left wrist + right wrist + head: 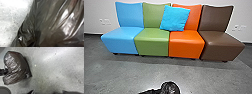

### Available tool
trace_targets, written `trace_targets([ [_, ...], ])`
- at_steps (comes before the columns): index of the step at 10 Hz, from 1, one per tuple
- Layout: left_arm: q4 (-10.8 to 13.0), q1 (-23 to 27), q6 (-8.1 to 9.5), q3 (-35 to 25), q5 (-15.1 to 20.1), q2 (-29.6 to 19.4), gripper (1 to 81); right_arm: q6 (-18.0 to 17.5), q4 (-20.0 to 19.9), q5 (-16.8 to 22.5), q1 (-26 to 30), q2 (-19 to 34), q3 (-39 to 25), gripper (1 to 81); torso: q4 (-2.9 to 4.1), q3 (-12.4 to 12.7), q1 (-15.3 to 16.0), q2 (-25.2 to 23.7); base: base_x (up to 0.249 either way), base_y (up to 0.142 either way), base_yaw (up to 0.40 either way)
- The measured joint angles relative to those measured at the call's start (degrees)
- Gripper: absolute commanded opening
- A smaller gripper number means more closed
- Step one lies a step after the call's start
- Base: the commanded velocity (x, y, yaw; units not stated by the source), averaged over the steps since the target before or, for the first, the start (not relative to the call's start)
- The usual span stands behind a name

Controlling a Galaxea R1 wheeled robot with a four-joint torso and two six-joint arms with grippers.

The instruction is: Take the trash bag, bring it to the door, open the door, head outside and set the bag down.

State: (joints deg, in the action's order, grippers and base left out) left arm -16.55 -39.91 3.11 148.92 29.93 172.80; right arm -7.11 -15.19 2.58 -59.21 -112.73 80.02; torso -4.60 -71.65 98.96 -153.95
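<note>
And there's the trash bag [170, 87], black and crumpled at the bottom centre of the head view, in front of the coloured seats [152, 41]! Over in the right wrist view, a dark robot part, likely the left end effector [6, 71], meets the bag's side; whether it's clamped on the plastic, I can't tell. The right end effector? Can't call that either. Thin, glossy film here, creasing everywhere: I'd expect it soft, slippery, quick to tear if snagged. It's bulky, yet probably light, likely to swing. Best purchase: a deep pinch on the bunched plastic up top, gathering several folds, never one stretched layer.
</note>
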Motion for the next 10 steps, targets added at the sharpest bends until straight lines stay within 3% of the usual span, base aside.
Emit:
trace_targets([
  [4,-0.7,-1.2,-0.05,2.0,-0.6,-0.1,81.1,0.0,0.0,0.0,-0.2,0.0,0.0,81.1,0.0,0.0,0.0,0.0,0.0,0.0,0.0],
  [5,-1.5,-1.2,-0.02,2.1,-0.7,-0.3,1.0,0.0,0.0,0.0,-0.2,0.0,0.0,81.1,0.0,0.0,0.0,0.0,0.0,0.0,0.0],
  [10,-1.4,-1.2,-0.63,1.9,-0.4,-0.3,1.0,0.0,0.0,0.0,-0.3,0.0,0.0,81.1,0.0,0.0,0.0,0.0,0.0,0.0,0.0],
])
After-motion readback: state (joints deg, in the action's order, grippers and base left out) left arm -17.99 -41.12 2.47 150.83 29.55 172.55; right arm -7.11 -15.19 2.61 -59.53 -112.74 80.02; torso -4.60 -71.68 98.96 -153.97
